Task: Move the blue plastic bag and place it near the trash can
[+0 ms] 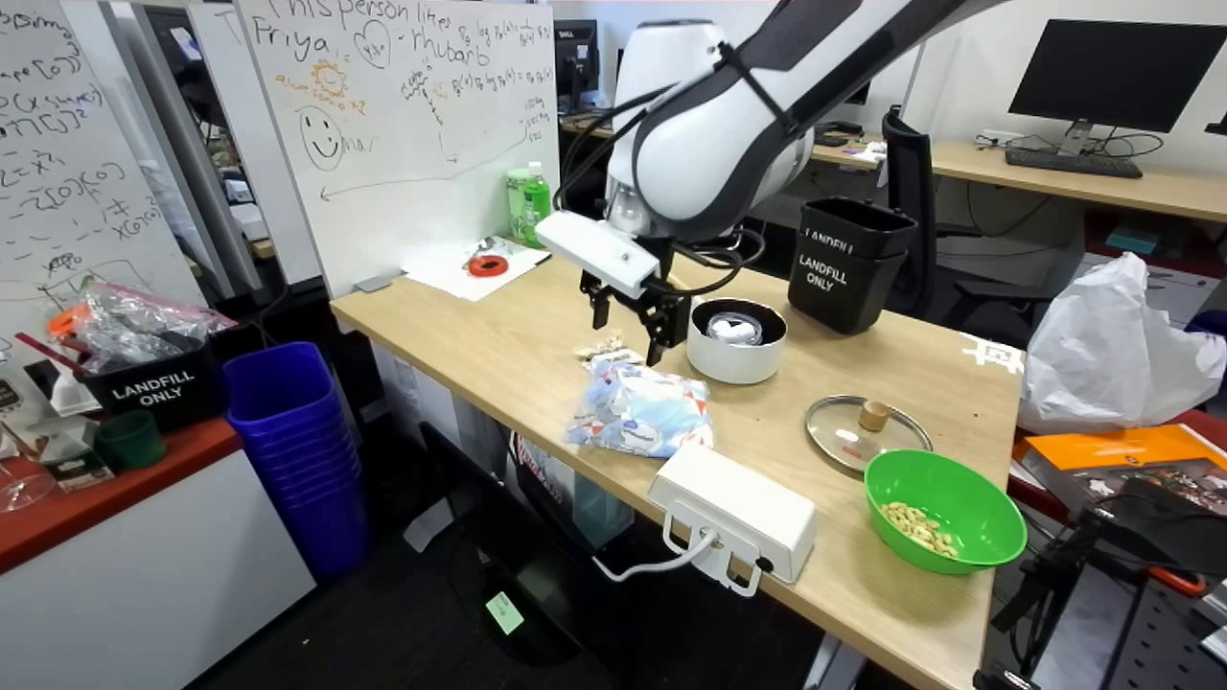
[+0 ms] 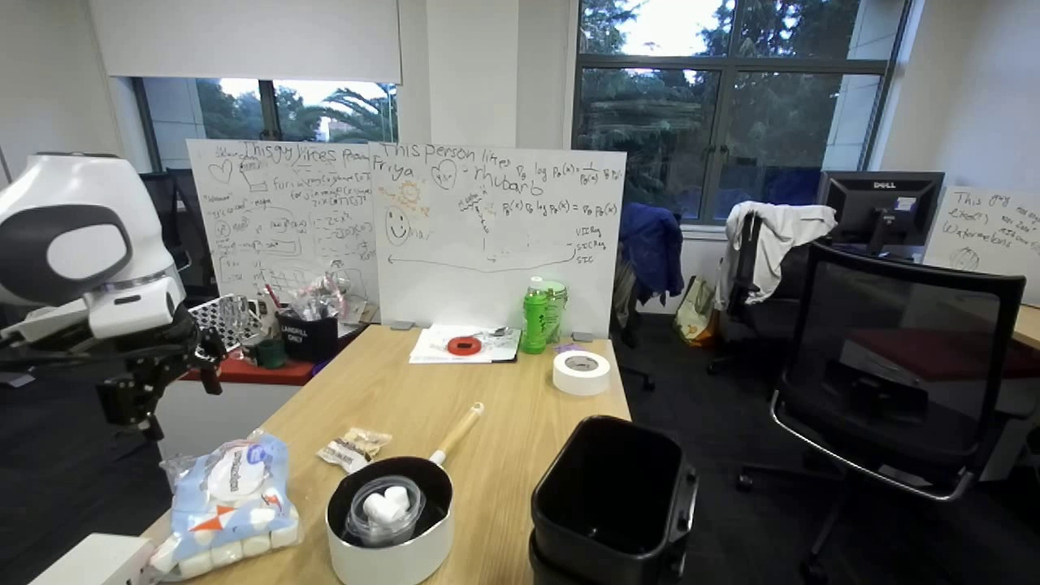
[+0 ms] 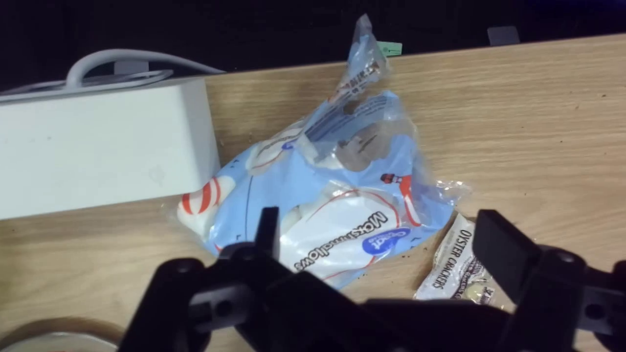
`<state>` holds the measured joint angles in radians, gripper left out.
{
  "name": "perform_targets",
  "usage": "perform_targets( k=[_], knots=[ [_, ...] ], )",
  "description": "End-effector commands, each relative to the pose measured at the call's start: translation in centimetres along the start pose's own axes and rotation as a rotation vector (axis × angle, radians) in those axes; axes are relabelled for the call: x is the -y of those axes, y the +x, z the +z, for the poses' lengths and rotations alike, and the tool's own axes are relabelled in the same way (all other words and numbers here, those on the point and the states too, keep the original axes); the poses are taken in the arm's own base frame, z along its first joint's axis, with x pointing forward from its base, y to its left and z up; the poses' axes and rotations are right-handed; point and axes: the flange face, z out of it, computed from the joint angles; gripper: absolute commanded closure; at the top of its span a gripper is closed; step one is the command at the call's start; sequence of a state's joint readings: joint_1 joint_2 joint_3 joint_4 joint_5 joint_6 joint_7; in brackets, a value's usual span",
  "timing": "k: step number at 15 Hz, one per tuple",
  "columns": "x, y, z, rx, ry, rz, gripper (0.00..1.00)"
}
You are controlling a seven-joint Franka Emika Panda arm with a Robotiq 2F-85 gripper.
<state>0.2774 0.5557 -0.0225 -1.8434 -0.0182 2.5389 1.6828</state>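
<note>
A green bowl sits beside a glass lid on the table I watch from afar; on my feed, a wooden-handled white saucepan holds a clear container, just beside an oyster crackers packet; farther back, a roll of white tape lies near a green bottle; behind, I spot a handwriting-covered whiteboard and, in the background, a Dell monitor.

We are looking into an office, maybe a lab too. A robot arm is hanging over the surface, and a whiteboard with sums and drawings is standing at its end. A screen and a keyboard are sitting on a desk, and a wheeled chair is standing on the floor
</note>
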Motion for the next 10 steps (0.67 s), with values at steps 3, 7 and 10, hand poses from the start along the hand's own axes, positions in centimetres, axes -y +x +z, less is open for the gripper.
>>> perform_targets(
  k=[3, 7, 10],
  knots=[
    [2.4, -0.5, 4.4, -0.066, 0.044, 0.177, 0.0],
    [3.0, 0.0, 7.0, -0.123, 0.031, 0.277, 0.0],
    [3.3, -0.1, 8.1, -0.133, 0.011, 0.316, 0.0]
  ],
)
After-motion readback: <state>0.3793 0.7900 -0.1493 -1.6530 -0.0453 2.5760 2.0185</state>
